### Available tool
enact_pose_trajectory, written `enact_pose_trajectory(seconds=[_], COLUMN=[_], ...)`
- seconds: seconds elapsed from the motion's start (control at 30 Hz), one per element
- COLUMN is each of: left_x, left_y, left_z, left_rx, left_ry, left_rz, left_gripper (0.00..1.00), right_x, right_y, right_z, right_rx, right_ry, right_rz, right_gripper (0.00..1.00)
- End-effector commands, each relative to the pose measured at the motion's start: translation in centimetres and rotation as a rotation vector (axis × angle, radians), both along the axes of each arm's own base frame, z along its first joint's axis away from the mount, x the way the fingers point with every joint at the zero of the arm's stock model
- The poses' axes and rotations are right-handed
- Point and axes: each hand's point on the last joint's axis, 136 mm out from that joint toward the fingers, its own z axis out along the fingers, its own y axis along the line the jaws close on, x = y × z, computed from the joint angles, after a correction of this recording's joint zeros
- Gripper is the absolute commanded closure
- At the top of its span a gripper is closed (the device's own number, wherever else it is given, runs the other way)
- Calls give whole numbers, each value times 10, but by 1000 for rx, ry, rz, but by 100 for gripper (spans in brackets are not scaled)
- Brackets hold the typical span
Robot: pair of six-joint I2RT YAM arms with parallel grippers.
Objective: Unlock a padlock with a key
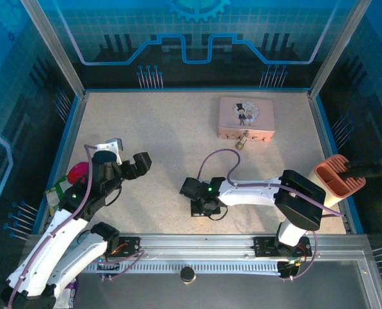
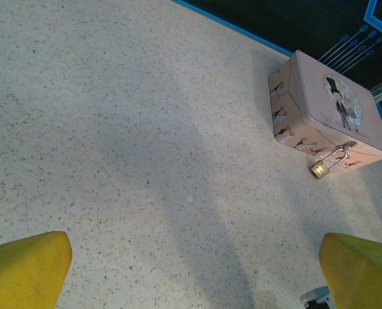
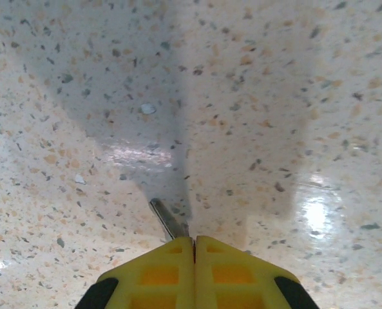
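**Key pinched in the right gripper, padlock at the tin well away**

A speckled, light table (image 1: 165,141) is seen under both arms. A pink tin (image 1: 246,118) with a cartoon couple on its lid is set toward the far side. It lies well beyond the right gripper (image 1: 200,205) and farther still from the left gripper (image 1: 127,154).

In the left wrist view the tin (image 2: 326,109) is found ahead and to the right of the left gripper (image 2: 194,257). That gripper is held wide, with its yellow pads (image 2: 29,270) far apart at the two lower corners and only bare table between them. It is raised above the surface, and nothing is gripped.

The right gripper (image 3: 194,239) is pointed down close to the table, its yellow pads pressed together with just a thin seam left between them. The key is clamped there.

The padlock (image 1: 241,143) — small and brass-gold — is seen just at the tin's near wall, well apart from both grippers. From the left wrist the padlock (image 2: 319,169) is shown with its body on the table and its thin silver shackle reaching up to a small clasp on the tin. Whether the shackle is latched cannot be told.

The key (image 3: 167,219) is the smallest thing in view. A short grey blade is seen poking out from the closed pads, slanted ahead and left, its tip at or just above the table.
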Motion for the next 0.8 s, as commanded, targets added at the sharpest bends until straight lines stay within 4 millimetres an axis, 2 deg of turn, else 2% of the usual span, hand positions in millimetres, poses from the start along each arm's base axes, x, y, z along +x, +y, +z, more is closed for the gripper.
enact_pose_trajectory(seconds=[0.0,0.23,0.3,0.47,0.63,0.77], left_x=[2,8,10,13,17,24], left_y=[-10,-20,-24,-30,-44,-60], left_z=[0,-19,-23,-31,-42,-51], left_rx=[-38,-53,-62,-81,-98,-157], left_ry=[4,77,96,122,152,167], left_rz=[-26,-53,-59,-73,-137,-175], left_gripper=[1,1,1,1,1,1], right_x=[9,15,12,16,26,36], right_y=[-10,-7,-15,-19,-23,-38], right_z=[7,20,15,22,50,71], right_rx=[3,57,52,80,175,279], right_ry=[-65,-117,-120,-157,-199,-229], right_rz=[-42,-49,-50,-74,-150,-268], right_gripper=[97,98,99,100,100,100])
